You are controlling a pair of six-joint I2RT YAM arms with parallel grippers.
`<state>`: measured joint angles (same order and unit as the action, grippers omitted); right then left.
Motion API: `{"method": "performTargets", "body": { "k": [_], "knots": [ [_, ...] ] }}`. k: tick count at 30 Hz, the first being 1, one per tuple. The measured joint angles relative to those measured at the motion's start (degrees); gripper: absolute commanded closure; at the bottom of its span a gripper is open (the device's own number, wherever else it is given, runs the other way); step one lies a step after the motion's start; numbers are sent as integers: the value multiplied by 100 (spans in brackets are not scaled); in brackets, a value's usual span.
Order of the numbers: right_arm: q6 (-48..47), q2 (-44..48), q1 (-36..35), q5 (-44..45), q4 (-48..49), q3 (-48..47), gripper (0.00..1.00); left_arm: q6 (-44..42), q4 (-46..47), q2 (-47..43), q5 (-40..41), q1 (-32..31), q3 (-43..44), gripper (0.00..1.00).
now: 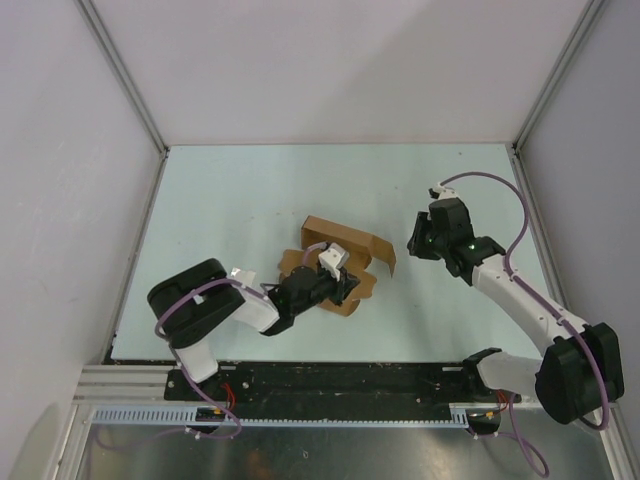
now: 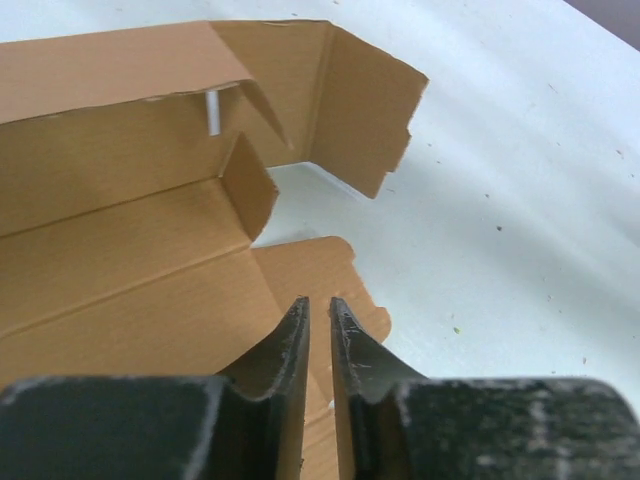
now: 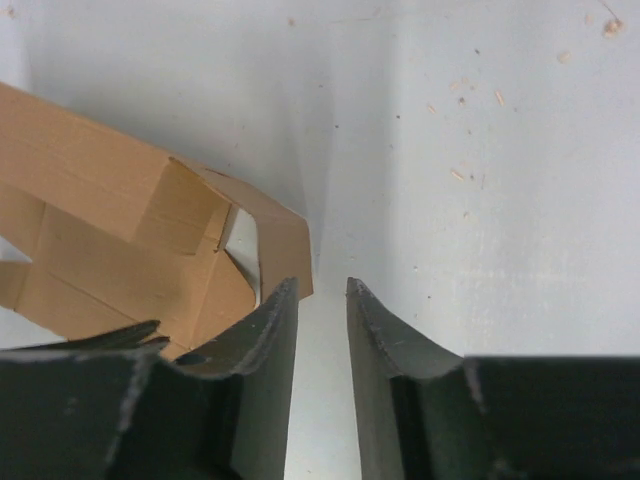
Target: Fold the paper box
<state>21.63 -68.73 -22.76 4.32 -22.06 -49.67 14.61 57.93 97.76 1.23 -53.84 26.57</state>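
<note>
Brown paper box [image 1: 345,238], partly under the left fingers [image 2: 285,345]

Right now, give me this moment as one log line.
box: part-folded, flaps up | left claw: over box, jaws narrow | right claw: open, empty, beside box

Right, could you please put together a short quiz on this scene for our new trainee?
1. True or false: the right gripper holds the paper box.
2. Which gripper is over the box? A: the left gripper; B: the right one; C: neither.
3. In a few words: how far is the box folded?
Key: 1 false, its jaws are empty, over bare table. 2 A. 3 Partly: some flaps stand up, but the box is not closed.
</note>
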Motion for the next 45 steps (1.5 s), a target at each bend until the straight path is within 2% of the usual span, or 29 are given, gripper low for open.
{"method": "performTargets", "body": {
  "k": [3, 5, 7, 9, 10, 12, 16, 21, 31, 38, 45],
  "knots": [
    [254, 59, 50, 42, -90, 118, 82, 52, 116, 260, -238, -42, 122, 91],
    [348, 72, 68, 39, -96, 219, 84, 59, 160, 363, -356, -96, 129, 95],
    [424, 96, 76, 33, -127, 345, 77, 59, 199, 450, -459, -170, 129, 97],
    [466, 140, 76, -9, -162, 448, 57, 61, 238, 531, -529, -236, 129, 98],
    [485, 179, 68, -37, -166, 490, 53, 61, 245, 560, -555, -254, 129, 99],
    [492, 297, 24, -96, -160, 560, 49, 63, 264, 619, -592, -275, 131, 99],
    [461, 511, -186, -229, -74, 586, 48, 63, 291, 732, -597, -282, 203, 100],
    [422, 446, -358, -343, 208, 586, 53, 63, 330, 929, -590, -282, 382, 100],
    [310, -404, -337, -492, 669, 575, 60, 63, 363, 1091, -448, -282, 479, 100],
    [216, -920, -310, -501, 741, 293, 76, 94, 367, 1095, -439, -282, 479, 100],
    [177, -960, -310, -507, 750, 227, 94, 101, 372, 1134, -437, -282, 479, 100]
  ]
}}
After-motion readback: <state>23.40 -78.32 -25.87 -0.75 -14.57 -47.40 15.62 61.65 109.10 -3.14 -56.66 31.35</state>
